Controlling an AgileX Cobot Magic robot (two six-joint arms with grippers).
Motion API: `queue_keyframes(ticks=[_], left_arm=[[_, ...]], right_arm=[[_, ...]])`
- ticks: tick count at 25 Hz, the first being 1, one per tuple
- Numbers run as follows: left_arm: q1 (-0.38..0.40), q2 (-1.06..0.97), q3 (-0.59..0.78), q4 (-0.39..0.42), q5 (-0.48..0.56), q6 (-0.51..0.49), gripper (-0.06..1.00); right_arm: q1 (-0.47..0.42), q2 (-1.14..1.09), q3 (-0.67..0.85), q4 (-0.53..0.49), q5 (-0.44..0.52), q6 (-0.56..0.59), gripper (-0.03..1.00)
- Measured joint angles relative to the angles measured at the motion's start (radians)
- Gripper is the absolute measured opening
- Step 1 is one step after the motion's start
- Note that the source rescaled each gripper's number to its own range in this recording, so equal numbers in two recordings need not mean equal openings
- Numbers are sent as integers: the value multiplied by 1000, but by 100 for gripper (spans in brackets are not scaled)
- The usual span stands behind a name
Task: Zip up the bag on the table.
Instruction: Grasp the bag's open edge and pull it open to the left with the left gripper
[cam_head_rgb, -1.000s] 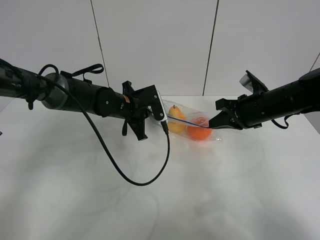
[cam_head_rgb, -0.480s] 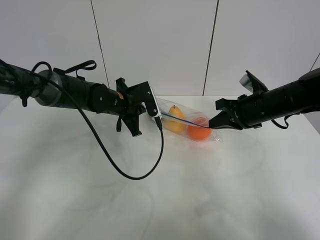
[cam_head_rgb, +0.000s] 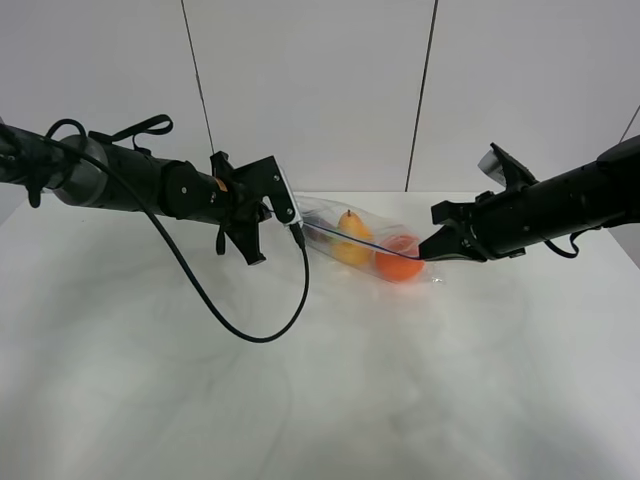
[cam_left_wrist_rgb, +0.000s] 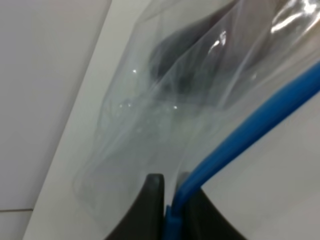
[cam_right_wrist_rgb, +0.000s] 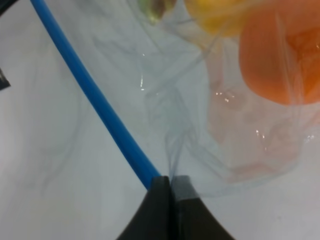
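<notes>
The clear bag lies at the back middle of the white table, stretched between my two grippers. Through its plastic I see a yellow fruit, an orange and a dark eggplant. The blue zip strip runs along the near edge. My left gripper is shut on the strip's left end. At the opposite end, my right gripper pinches the strip and the bag's corner. The orange shows large in the right wrist view.
A black cable hangs from the left arm and loops over the table in front of it. A grey panelled wall rises just behind the table's far edge.
My left gripper has slid leftward along the blue strip toward the bag's left end, and the arm has drawn back with it. The right arm has stayed still.
</notes>
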Motion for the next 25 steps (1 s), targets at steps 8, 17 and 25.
queue_keyframes(ticks=[8, 17, 25], left_arm=[[6, 0, 0, 0, 0, 0, 0], [31, 0, 0, -1, 0, 0, 0], [53, 0, 0, -2, 7, 0, 0]], right_arm=[[0, 0, 0, -9, 0, 0, 0], [0, 0, 0, -19, 0, 22, 0], [0, 0, 0, -34, -2, 31, 0]])
